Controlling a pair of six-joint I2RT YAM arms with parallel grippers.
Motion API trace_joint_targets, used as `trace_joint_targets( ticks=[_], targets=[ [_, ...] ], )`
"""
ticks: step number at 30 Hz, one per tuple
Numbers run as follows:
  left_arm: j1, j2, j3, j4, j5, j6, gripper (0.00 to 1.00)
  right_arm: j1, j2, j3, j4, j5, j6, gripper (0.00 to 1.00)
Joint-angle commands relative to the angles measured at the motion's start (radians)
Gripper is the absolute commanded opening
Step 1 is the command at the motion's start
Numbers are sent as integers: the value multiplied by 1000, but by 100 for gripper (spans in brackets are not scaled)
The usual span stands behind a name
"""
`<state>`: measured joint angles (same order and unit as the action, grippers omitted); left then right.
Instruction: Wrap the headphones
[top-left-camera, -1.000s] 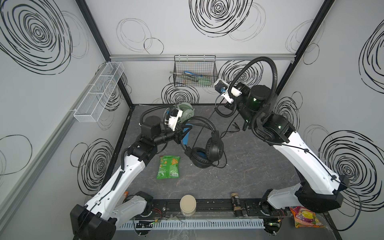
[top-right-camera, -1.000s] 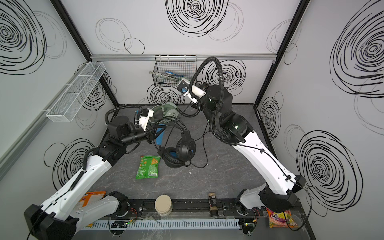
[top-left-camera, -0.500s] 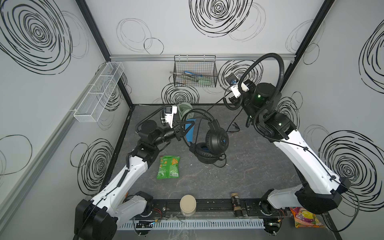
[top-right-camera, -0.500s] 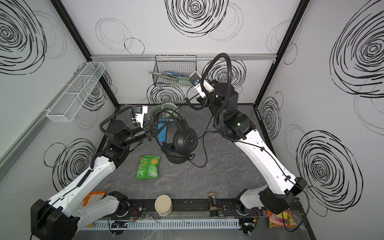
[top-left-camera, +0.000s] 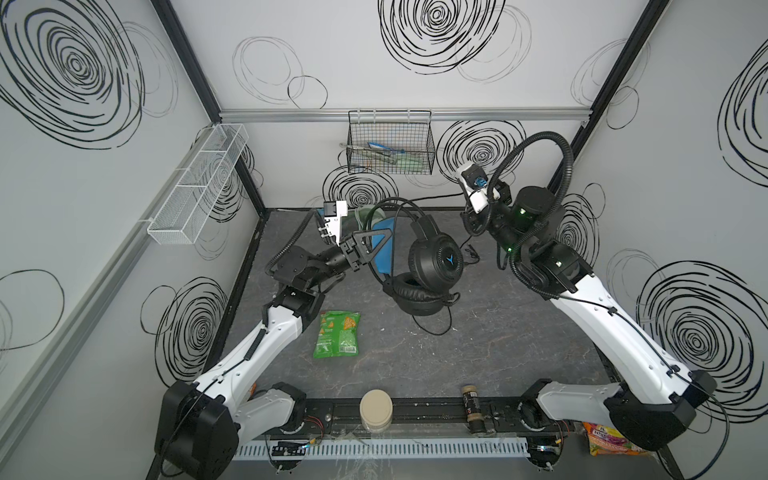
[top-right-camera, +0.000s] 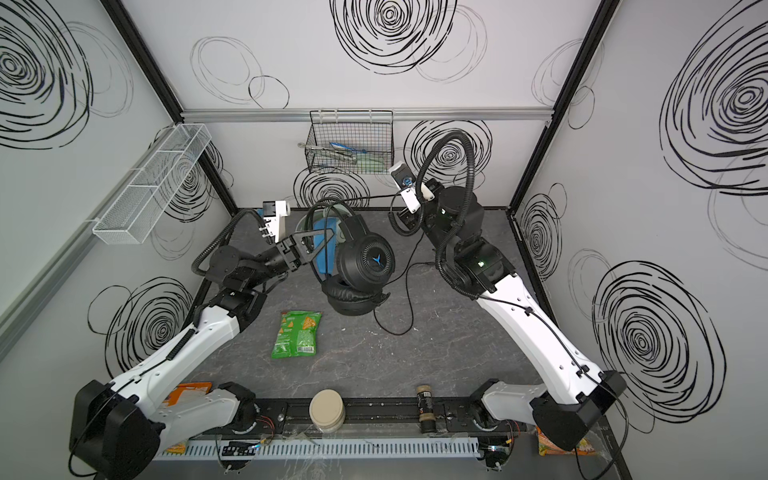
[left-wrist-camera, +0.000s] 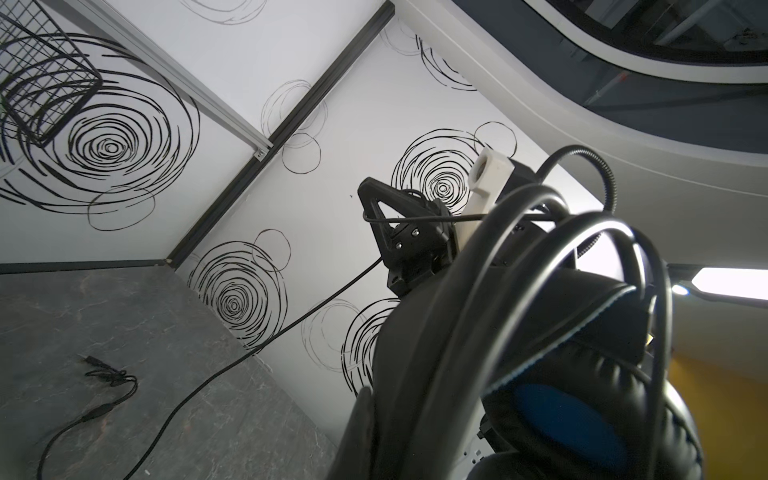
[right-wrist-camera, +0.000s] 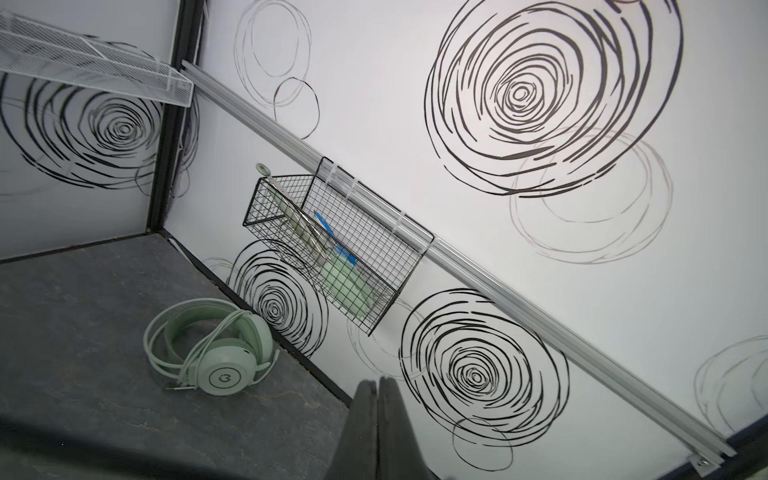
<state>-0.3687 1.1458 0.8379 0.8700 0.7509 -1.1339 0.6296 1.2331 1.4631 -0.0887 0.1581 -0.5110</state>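
Left gripper (top-left-camera: 384, 237) clamps the black headphones (top-left-camera: 435, 259), right gripper (right-wrist-camera: 379, 380) pinches the cable (left-wrist-camera: 291, 321); if I overpull, they could slip free.

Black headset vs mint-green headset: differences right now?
Colour: the black headset has blue lining and logo; the mint-green headset is pale green all over.
Pose: the black headset is held up by its headband in the left pincer; the mint-green headset lies on the table.
Cable: the black cable runs loose to the right pincer and onto the table; the mint-green headset's is looped around it.
Both are corded over-ear sets.
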Motion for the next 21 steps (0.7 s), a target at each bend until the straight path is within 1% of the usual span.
trace_joint_targets(
  ticks=[1, 4, 9, 13, 17, 21],
  targets=[
    [-12, -10, 20, 328, -69, -167, 0, -19, -56, -62, 90, -94, 53, 0],
    [-20, 1, 28, 354, -106, -202, 0, -19, -75, -99, 113, -135, 74, 0],
    [-29, -25, 64, 217, -129, -120, 0, -26, -90, -118, 148, -112, 102, 0],
    [-33, -42, 70, 131, -131, -66, 0, -69, -89, -104, 160, -105, 152, 0],
    [-35, -47, 57, 123, -131, -63, 0, -108, -80, -85, 194, -129, 209, 0],
    [-42, -37, 57, 128, -111, -64, 0, -116, -55, -60, 197, -153, 221, 0]
  ],
)
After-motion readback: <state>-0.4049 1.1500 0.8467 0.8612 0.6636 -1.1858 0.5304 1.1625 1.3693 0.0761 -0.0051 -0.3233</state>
